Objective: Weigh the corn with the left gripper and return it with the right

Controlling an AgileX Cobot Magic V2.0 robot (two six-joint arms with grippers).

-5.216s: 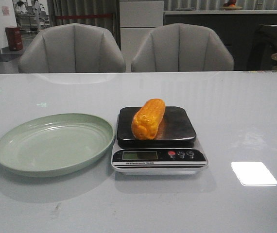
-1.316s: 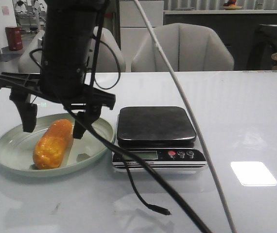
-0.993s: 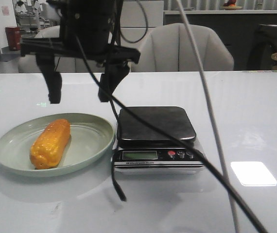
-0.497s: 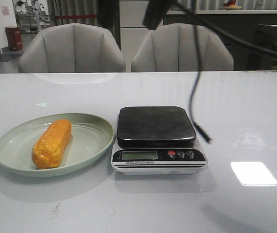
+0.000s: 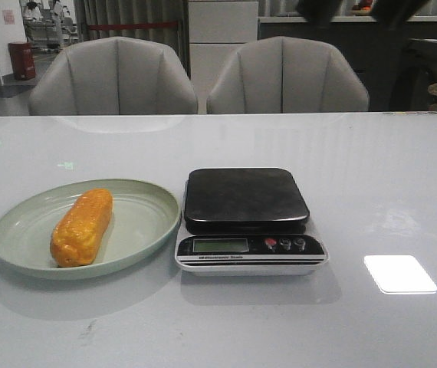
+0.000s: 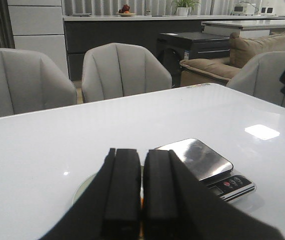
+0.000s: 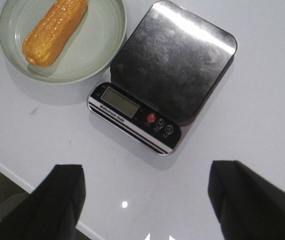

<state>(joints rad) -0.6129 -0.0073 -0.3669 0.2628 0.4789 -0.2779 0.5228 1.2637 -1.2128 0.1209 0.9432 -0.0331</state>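
Corn (image 5: 81,227) lies on plate (image 5: 138,238) (right fingers (image 7: 62,200) spread above).

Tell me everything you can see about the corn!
The corn is a short, fat cob, orange-yellow and shiny, with bumpy rows of kernels. It lies on its side in the pale green plate, slanted, one end nearer the camera. Only the plate touches it; no hand holds it. The scale sits next to the plate, with nothing on it.
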